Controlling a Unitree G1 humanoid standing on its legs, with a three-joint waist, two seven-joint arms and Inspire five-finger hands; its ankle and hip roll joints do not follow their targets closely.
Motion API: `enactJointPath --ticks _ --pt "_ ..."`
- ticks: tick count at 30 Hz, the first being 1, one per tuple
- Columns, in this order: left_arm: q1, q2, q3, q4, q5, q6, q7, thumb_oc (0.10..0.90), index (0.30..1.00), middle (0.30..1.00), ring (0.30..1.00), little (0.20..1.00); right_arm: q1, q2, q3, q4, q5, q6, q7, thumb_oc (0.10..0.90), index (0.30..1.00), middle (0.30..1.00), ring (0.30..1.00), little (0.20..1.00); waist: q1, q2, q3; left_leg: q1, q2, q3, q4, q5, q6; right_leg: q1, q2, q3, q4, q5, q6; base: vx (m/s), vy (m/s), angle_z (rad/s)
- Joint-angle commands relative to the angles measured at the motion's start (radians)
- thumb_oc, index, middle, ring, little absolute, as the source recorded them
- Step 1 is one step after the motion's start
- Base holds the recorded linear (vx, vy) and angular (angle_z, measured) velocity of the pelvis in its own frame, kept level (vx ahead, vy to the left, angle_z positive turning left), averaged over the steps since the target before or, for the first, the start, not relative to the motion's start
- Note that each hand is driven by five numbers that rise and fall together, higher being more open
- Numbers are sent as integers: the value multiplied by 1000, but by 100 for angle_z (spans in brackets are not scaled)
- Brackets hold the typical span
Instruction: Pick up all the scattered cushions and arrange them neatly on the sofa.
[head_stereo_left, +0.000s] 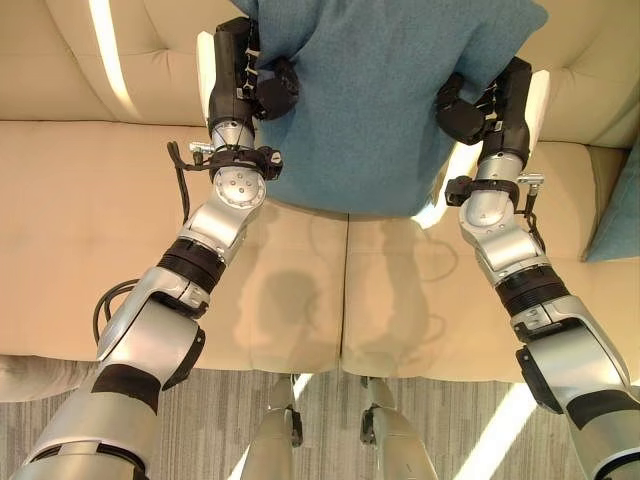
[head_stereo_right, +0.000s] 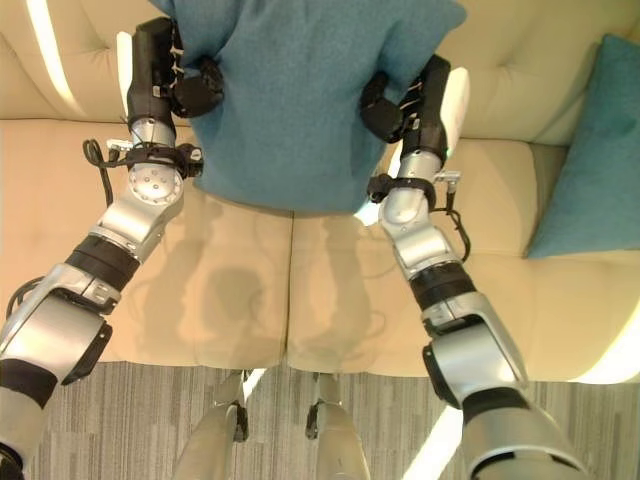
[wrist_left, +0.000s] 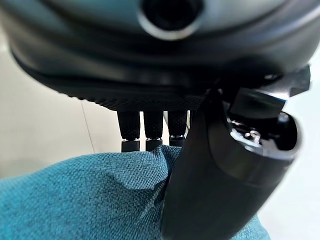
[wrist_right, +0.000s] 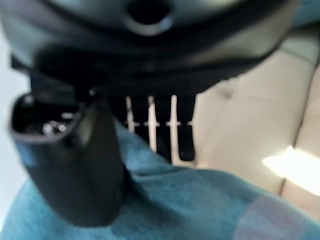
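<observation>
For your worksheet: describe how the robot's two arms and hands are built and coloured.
Both arms are silver-grey metal segments joined by black bands and ribbed black collars, with a round bolted disc at the left wrist. The left hand and right hand are dark, with white side panels. Thin black cables loop beside each wrist.

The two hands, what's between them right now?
The teal cushion fills the stretch between the left hand and the right hand, each pinching one side of it, held over the beige sofa. The eye views show this.
</observation>
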Motion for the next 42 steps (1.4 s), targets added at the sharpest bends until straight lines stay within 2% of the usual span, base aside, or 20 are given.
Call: enactJointPath --ticks 1,5,6,7,8,9,10,19,23,24,26,28,30,32,33,35,36,37,39,42 --pt "-188 -57 -73 -28 94 -177 -18 400 300 300 300 300 -209 20 25 -29 -93 -138 -30 400 300 300 300 300 8 -31 -129 39 -39 -5 1 -114 -46 -2 -12 24 6 -78 93 -10 -3 -3" --pt "-180 -58 -73 3 82 -171 -27 400 300 300 300 300 -218 9 45 13 -83 -129 -15 400 300 300 300 300 8 -33 -126 28 -40 -4 1 -104 -46 -12 -15 23 6 -70 93 -3 -1 -1" --pt "-173 -58 -70 5 81 -168 -29 530 495 495 495 495 -216 4 46 21 -80 -124 -13 400 300 300 300 300 9 -33 -124 27 -40 -5 1 -104 -46 -15 -15 23 6 -70 93 0 0 0" --pt "-164 -59 -66 4 81 -166 -27 728 792 792 792 792 -212 -1 45 24 -80 -119 -12 450 375 375 375 375 11 -32 -122 31 -38 -6 1 -109 -48 -12 -13 21 6 -75 93 0 0 0" --pt "-158 -58 -61 4 81 -165 -27 800 900 900 900 900 -210 -8 44 27 -81 -116 -9 593 589 589 589 589 10 -34 -120 26 -40 -7 1 -103 -48 -17 -15 20 6 -69 93 0 0 0" --pt "-156 -59 -61 4 81 -165 -27 800 900 900 900 900 -209 -8 45 27 -81 -116 -9 769 853 853 853 853 11 -33 -121 30 -38 -7 1 -108 -49 -14 -13 20 6 -74 93 0 0 0" --pt "-149 -57 -57 11 77 -161 -30 800 900 900 900 900 -205 -22 46 39 -78 -112 -5 800 900 900 900 900 11 -36 -119 28 -38 -8 1 -108 -50 -16 -13 18 6 -73 93 0 0 0" --pt "-86 17 -22 13 52 -151 -53 800 900 900 900 900 -160 -80 42 42 -58 -94 41 800 900 900 900 900 14 -46 -116 28 -38 -11 1 -101 -52 -13 -13 10 6 -69 93 -4 -10 3" --pt "-13 117 36 -6 60 -143 -66 800 900 900 900 900 -94 -151 8 3 -75 -87 61 800 900 900 900 900 19 -48 -122 39 -37 -9 1 -105 -51 -2 -13 6 6 -73 93 5 -8 0" --pt "47 157 88 -20 47 -145 -70 800 900 900 900 900 -40 -197 -23 -28 -82 -88 72 800 900 900 900 900 22 -50 -124 47 -33 -8 1 -112 -52 6 -11 4 6 -79 92 0 0 0" --pt "128 198 151 -36 27 -147 -78 800 900 900 900 900 31 -237 -67 -57 -86 -87 80 800 900 900 900 900 23 -52 -130 49 -33 -8 1 -109 -51 7 -11 3 6 -76 91 4 -15 -2" --pt "227 227 216 -56 7 -150 -95 800 900 900 900 900 120 -260 -116 -79 -84 -91 97 800 900 900 900 900 24 -55 -138 57 -31 -6 1 -111 -49 18 -11 3 6 -79 90 15 -17 2" --pt "391 249 300 -128 0 -156 -128 800 900 900 900 900 272 -271 -192 -129 -82 -89 141 800 900 900 900 900 26 -58 -150 71 -27 -6 1 -116 -47 33 -10 0 6 -85 86 29 -44 9" --pt "521 244 354 -209 15 -156 -152 800 900 900 900 900 384 -260 -243 -181 -92 -94 172 800 900 900 900 900 27 -61 -159 87 -25 -5 1 -120 -46 51 -8 -1 6 -90 84 37 -40 8" --pt "702 189 414 -292 37 -152 -191 800 900 900 900 900 545 -223 -297 -236 -118 -97 217 800 900 900 900 900 31 -63 -167 119 -17 -6 1 -132 -46 86 -6 -2 6 -104 80 24 -35 6" --pt "746 172 427 -313 38 -151 -201 800 900 900 900 900 581 -215 -313 -246 -128 -92 232 800 900 900 900 900 31 -66 -169 121 -18 -6 1 -128 -45 92 -8 -3 6 -102 79 26 -42 3" --pt "850 122 454 -361 45 -144 -223 800 900 900 900 900 671 -178 -338 -277 -145 -90 260 800 900 900 900 900 36 -69 -169 148 -13 -8 1 -132 -44 122 -9 -7 6 -109 77 25 -44 -7" --pt "851 122 454 -362 45 -143 -222 800 900 900 900 900 672 -177 -338 -278 -146 -89 260 800 900 900 900 900 36 -69 -169 149 -13 -9 1 -132 -44 124 -8 -7 6 -109 77 31 -58 -8" --pt "1038 60 487 -383 82 -116 -295 800 900 900 900 900 823 -106 -363 -294 -181 -82 326 800 900 900 900 900 43 -70 -161 218 -5 -3 1 -144 -39 196 -7 -14 6 -126 75 42 -50 -4" --pt "1122 22 501 -351 84 -98 -323 800 900 900 900 900 892 -58 -368 -289 -192 -77 349 800 900 900 900 900 44 -68 -159 263 -1 2 1 -153 -37 238 -5 -18 6 -138 74 14 -9 0"
